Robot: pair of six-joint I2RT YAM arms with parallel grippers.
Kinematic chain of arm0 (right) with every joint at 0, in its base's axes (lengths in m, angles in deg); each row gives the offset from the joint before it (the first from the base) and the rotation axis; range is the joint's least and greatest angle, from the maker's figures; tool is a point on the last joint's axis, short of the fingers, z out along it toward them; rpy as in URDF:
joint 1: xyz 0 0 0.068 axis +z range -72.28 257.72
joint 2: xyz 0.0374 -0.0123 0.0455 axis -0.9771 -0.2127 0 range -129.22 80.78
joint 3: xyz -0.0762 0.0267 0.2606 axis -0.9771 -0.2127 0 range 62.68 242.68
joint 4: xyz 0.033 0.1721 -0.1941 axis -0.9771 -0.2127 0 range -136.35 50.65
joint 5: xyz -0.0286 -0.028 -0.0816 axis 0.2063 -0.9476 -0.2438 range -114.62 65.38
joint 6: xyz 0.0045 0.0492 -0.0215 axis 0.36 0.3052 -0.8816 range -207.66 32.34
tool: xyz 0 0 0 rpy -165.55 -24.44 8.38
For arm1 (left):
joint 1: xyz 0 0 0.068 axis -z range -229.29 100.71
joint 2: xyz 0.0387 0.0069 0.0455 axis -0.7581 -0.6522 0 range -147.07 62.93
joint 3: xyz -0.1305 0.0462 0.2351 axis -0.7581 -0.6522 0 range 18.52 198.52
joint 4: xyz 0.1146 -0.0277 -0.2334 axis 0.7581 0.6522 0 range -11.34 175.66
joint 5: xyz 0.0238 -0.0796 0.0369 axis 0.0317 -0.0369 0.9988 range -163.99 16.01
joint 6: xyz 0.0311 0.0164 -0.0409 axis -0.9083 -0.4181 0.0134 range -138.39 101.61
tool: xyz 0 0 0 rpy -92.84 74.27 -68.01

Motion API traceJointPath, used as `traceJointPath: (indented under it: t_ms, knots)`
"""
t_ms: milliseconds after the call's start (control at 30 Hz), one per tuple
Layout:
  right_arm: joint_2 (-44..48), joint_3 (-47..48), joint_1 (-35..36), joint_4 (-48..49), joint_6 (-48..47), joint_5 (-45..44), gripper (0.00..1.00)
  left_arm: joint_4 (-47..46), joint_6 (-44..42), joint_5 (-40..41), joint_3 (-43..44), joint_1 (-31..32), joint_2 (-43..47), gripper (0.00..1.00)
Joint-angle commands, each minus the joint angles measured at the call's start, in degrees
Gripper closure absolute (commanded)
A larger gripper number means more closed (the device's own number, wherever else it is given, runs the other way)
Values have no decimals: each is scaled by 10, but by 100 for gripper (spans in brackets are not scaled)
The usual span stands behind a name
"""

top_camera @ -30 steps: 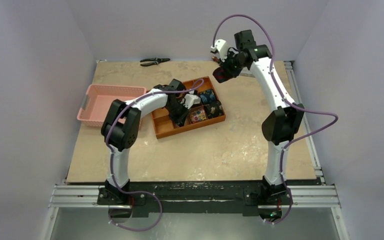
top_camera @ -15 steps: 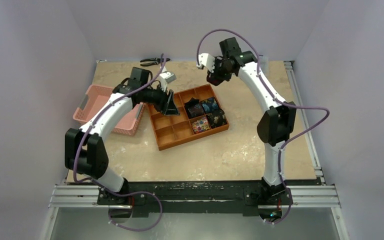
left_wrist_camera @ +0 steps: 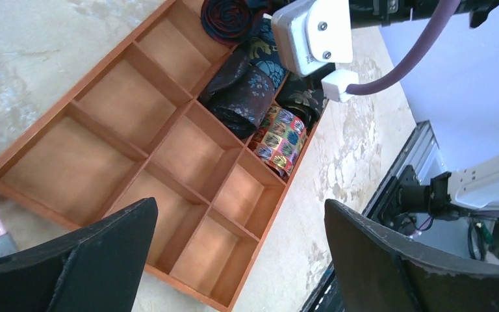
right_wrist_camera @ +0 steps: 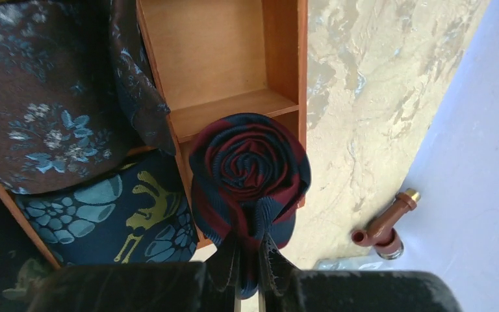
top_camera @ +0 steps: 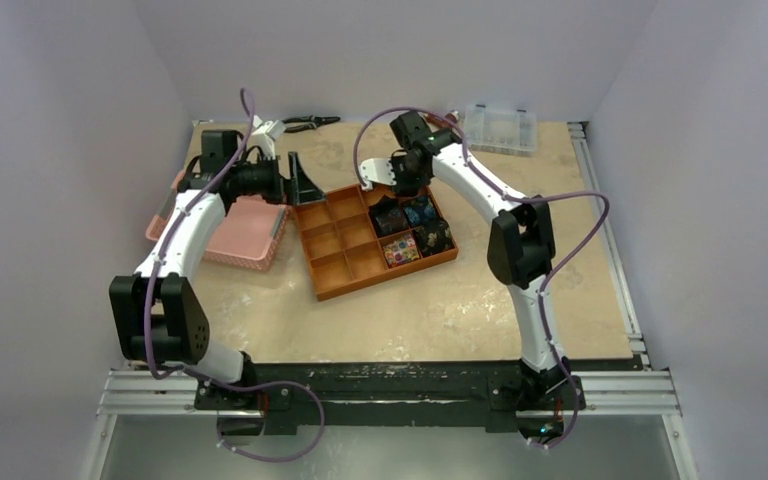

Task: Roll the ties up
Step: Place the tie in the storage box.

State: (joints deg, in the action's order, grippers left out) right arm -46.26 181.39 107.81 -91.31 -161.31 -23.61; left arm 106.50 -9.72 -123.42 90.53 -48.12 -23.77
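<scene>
Right wrist view: my right jaws pinch the rolled striped tie [right_wrist_camera: 248,170] over the tray's [right_wrist_camera: 284,78] far corner, beside the other ties [right_wrist_camera: 52,110]. Left jaws hang spread, empty. Placing step, I judge: lower into the empty cell, then release.

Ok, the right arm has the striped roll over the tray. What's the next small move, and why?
Probably lower the right gripper straight down to seat the striped roll in the corner cell under it, then open. The gripper is shut on the roll's tail, and the roll hangs over the tray corner, beside a blue tie.
</scene>
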Motion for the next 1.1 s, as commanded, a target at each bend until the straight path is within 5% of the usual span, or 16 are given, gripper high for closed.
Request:
traceJointPath:
  t_ms: [0,433,600,933,1067]
  knots:
    - [-16,11,1,10,-61,-48,100,-26,37,-16,-13,-31,41,0]
    - [-57,14,9,19,-113,-82,100,-38,39,-30,-36,-69,42,0]
    - [-50,22,19,40,-99,-81,58,-37,35,-22,-35,-70,38,0]
    - [9,41,21,42,-46,-55,40,-20,-11,24,0,-69,30,0]
    - [59,-1,22,62,-40,-41,25,1,-47,42,26,-70,21,0]
